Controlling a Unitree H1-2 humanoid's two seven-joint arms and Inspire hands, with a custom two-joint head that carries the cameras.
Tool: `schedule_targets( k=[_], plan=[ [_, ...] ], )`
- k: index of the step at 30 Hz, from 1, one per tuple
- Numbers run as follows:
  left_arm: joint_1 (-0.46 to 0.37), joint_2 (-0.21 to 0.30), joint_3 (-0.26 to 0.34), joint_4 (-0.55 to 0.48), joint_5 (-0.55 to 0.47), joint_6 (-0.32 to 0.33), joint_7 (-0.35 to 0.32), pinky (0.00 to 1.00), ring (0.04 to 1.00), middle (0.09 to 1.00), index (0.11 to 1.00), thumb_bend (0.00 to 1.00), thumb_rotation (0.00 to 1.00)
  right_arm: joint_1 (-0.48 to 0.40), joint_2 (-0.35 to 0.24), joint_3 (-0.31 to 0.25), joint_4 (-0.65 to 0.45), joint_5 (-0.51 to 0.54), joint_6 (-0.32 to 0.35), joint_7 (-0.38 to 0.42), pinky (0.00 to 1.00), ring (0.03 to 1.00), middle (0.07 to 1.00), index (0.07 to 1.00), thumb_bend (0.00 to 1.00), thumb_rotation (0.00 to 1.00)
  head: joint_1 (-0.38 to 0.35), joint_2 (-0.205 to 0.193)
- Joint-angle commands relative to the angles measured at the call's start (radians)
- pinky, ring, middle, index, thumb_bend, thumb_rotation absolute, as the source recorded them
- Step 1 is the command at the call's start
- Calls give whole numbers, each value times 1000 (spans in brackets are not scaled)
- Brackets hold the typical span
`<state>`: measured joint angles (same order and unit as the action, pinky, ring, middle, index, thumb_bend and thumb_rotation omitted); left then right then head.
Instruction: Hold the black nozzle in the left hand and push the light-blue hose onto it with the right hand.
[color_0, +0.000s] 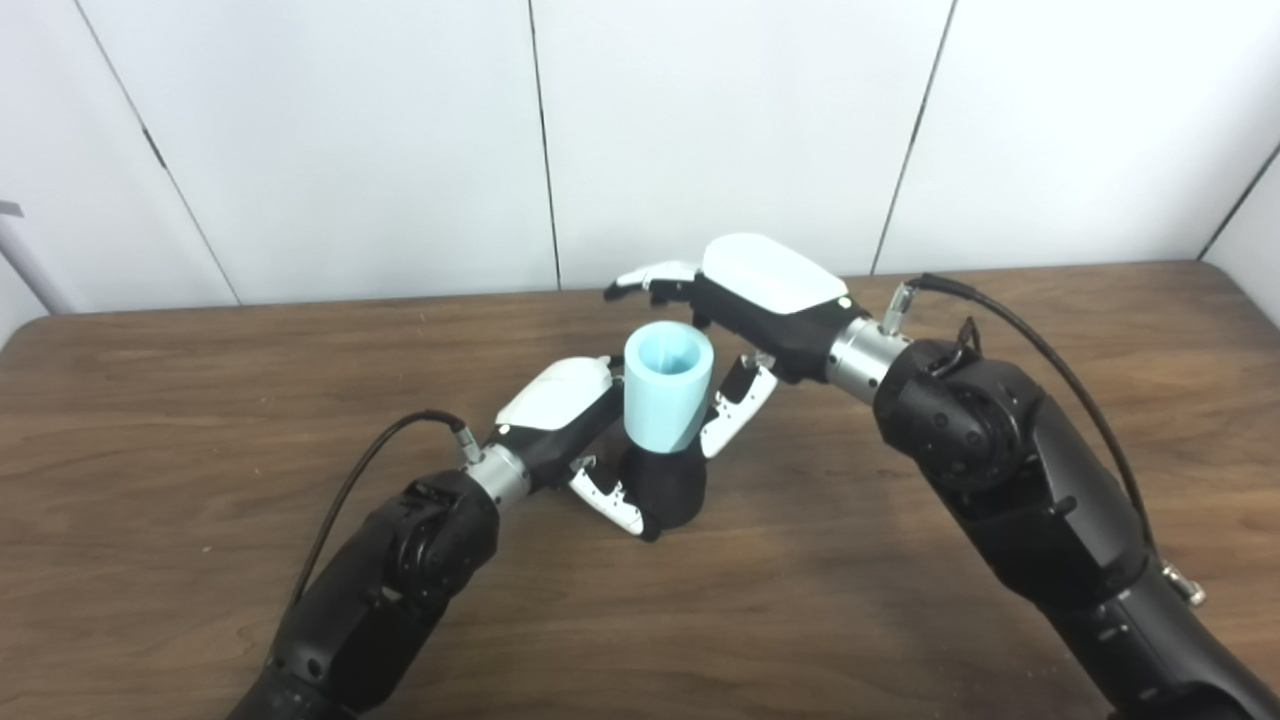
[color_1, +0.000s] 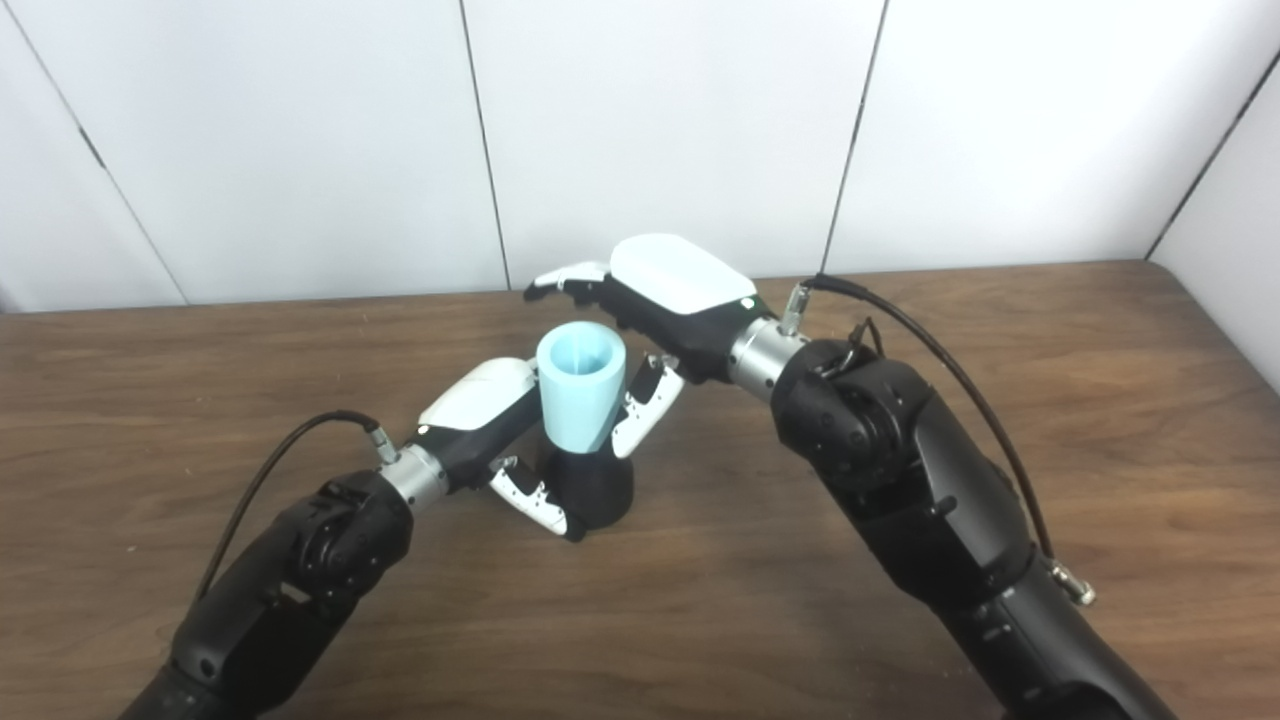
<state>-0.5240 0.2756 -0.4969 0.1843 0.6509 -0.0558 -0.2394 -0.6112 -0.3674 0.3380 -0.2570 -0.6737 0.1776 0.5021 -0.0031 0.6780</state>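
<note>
Our left hand (color_0: 565, 420) is wrapped round the nozzle (color_0: 668, 490), which sits near the table (color_0: 200, 400) centre, while our right hand (color_0: 745, 300) hovers at about one o'clock from it with fingers spread, thumb just beside the hose (color_0: 667, 385) and holding nothing. The hose stands upright on the nozzle, open mouth up, apparently already seated. We judge both light; the hose looks rigid and smooth, so we would grip its mid wall, not the thin rim.
</note>
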Motion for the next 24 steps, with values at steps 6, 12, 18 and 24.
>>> schedule_targets(
  k=[6,12,18,24],
  plan=[
    [1,3,-14,28,21,-2,-26,1000,622,454,501,525,0,-48,0,-39,-46,-26,-13,-22,769,969,1000,986,928,199,-4,-1],
    [-2,4,-14,28,22,-1,-30,1000,621,455,500,526,0,-44,-4,-43,-83,-23,5,10,788,986,1000,998,927,205,-3,-3],
    [-5,5,-14,27,20,1,-34,1000,622,458,498,526,0,-35,-23,-48,-126,11,6,63,851,1000,1000,1000,938,220,-3,-3],
    [-5,4,-13,35,18,-1,-31,1000,620,458,498,526,0,-3,-79,-49,-141,158,-28,148,912,1000,1000,1000,966,294,-4,-3]
  ],
)
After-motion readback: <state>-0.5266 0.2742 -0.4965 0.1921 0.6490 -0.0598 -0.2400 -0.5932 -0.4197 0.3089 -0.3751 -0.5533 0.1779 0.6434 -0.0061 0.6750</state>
